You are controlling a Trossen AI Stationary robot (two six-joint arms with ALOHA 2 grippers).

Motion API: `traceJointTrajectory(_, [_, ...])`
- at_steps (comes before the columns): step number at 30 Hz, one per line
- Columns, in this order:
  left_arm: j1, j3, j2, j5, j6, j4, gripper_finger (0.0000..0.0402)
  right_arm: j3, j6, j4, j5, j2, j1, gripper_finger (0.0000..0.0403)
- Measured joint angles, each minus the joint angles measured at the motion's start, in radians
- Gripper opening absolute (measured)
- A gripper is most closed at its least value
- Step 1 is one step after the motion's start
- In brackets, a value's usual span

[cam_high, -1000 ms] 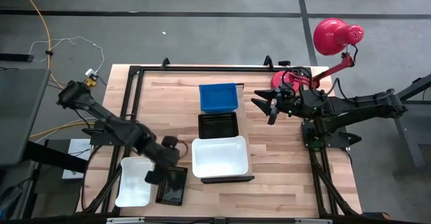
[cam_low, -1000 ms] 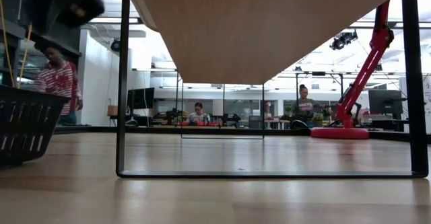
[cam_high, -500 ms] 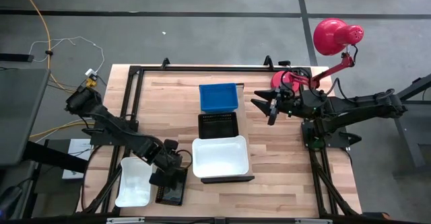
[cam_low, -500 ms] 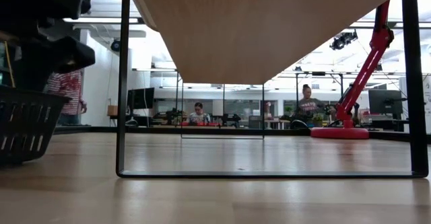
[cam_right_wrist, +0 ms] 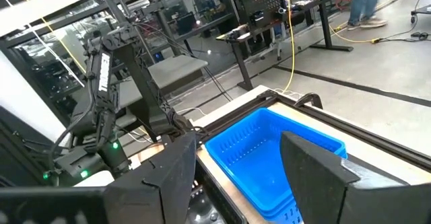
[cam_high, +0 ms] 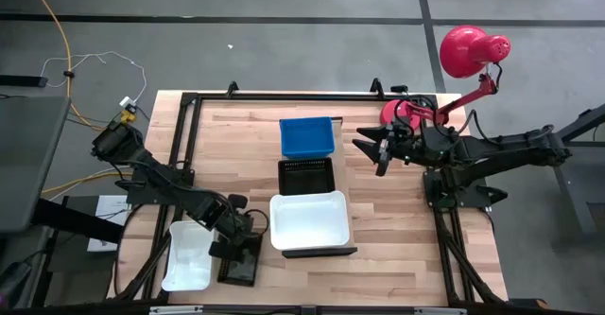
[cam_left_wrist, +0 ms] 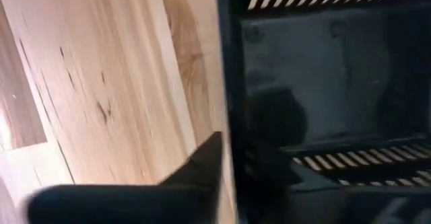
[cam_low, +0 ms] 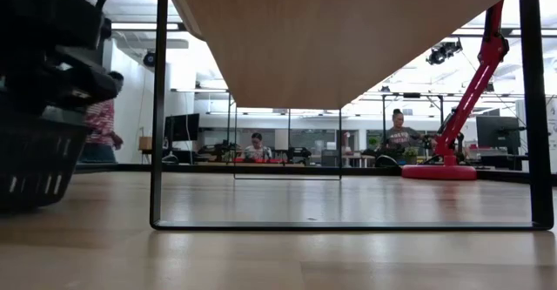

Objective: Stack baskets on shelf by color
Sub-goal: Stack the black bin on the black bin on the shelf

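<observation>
A black mesh basket [cam_high: 238,268] rests on the tabletop near the front left, beside a white basket [cam_high: 187,256]. My left gripper [cam_high: 236,245] is down at the black basket's far end and shut on its wall; the low view shows it over that basket [cam_low: 30,164]. On the shelf [cam_high: 321,253], a blue basket [cam_high: 307,136], a black one [cam_high: 305,176] and a white one [cam_high: 309,220] stand in a row. My right gripper [cam_high: 375,150] hovers open and level, right of the blue basket [cam_right_wrist: 276,157]. My left gripper straddles the black basket's far wall [cam_left_wrist: 229,116], one finger outside over the wood [cam_left_wrist: 199,173] and one inside the basket [cam_left_wrist: 269,150]. It comes from above, slanting down from the far left. The basket's bottom stays on the tabletop.
A red lamp [cam_high: 468,55] stands at the table's far right corner, its base [cam_low: 439,171] behind the right arm. The shelf's underside [cam_low: 348,37] and dark legs [cam_low: 159,107] span the table's middle. People sit and walk in the room beyond.
My left gripper has come down onto the black basket's far end, tipping steeper, and its fingers have drawn together across the wall. The basket stays on the table. The right arm has kept still.
</observation>
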Motion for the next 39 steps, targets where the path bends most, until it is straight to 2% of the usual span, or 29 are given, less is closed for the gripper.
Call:
traceJointTrajectory(3, [0.012, 0.020, -0.022, 0.028, -0.001, -0.018, 0.0009, 0.000, 0.000, 0.000, 0.000, 0.000, 0.000, 0.0204])
traceJointTrajectory(7, [0.040, 0.044, -0.098, 0.029, -0.007, -0.109, 0.0006, 0.000, 0.000, 0.000, 0.000, 0.000, 0.000, 0.0204])
traceJointTrajectory(11, [0.080, 0.056, -0.237, 0.002, -0.001, -0.240, 0.0003, 0.000, -0.001, 0.000, 0.007, 0.000, 0.000, 0.0204])
traceJointTrajectory(14, [0.126, 0.081, -0.349, -0.077, -0.006, -0.388, 0.0001, 0.000, 0.000, 0.001, 0.010, 0.000, 0.000, 0.0204])
traceJointTrajectory(18, [0.222, 0.141, -0.469, -0.233, -0.031, -0.594, 0.0001, 0.000, 0.000, 0.001, 0.011, 0.000, 0.000, 0.0204])
traceJointTrajectory(21, [0.309, 0.203, -0.527, -0.352, -0.075, -0.720, 0.0000, 0.000, 0.000, 0.006, 0.011, 0.000, 0.000, 0.0204])
traceJointTrajectory(25, [0.413, 0.305, -0.567, -0.508, -0.180, -0.796, 0.0000, 0.000, 0.000, 0.011, 0.011, 0.000, 0.000, 0.0204])
traceJointTrajectory(30, [0.489, 0.440, -0.593, -0.687, -0.389, -0.740, 0.0000, 0.000, 0.000, 0.014, 0.011, 0.000, 0.000, 0.0204])
traceJointTrajectory(32, [0.499, 0.475, -0.598, -0.721, -0.484, -0.680, 0.0000, 0.000, 0.000, 0.014, 0.011, 0.000, 0.000, 0.0204])
traceJointTrajectory(34, [0.500, 0.486, -0.599, -0.701, -0.520, -0.577, 0.0000, 0.000, 0.000, 0.014, 0.011, 0.000, 0.000, 0.0204])
traceJointTrajectory(39, [0.483, 0.482, -0.535, -0.542, -0.561, -0.370, 0.0000, 0.000, 0.000, 0.014, 0.008, 0.000, 0.000, 0.0204])
